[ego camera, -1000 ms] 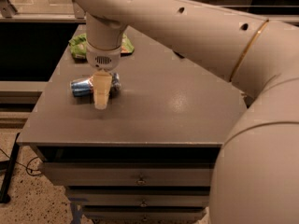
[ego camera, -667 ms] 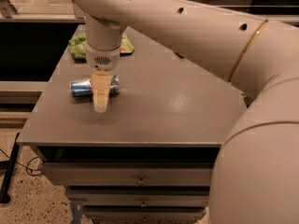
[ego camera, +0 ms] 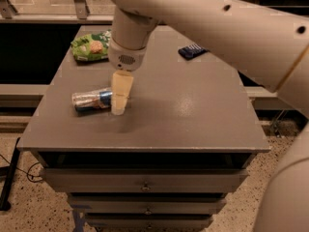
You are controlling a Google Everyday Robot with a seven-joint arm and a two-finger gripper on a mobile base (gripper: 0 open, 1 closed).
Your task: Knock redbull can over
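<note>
The gripper (ego camera: 120,99) points straight down onto the grey cabinet top (ego camera: 193,115); whether it is released or clenched cannot be told. The redbull can (ego camera: 91,100) lies on its side just left of the gripper, its near end meeting it. A green snack bag (ego camera: 91,46) lies beyond the gripper to the left, a dark blue wrapper (ego camera: 192,50) beyond it to the right, and the drawers (ego camera: 145,180) below are closed.

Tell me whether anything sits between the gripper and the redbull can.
Nothing visible does. The gripper is right at one end of the redbull can, which lies on its side on the table. The green snack bag and dark wrapper lie apart, toward the far edge.
</note>
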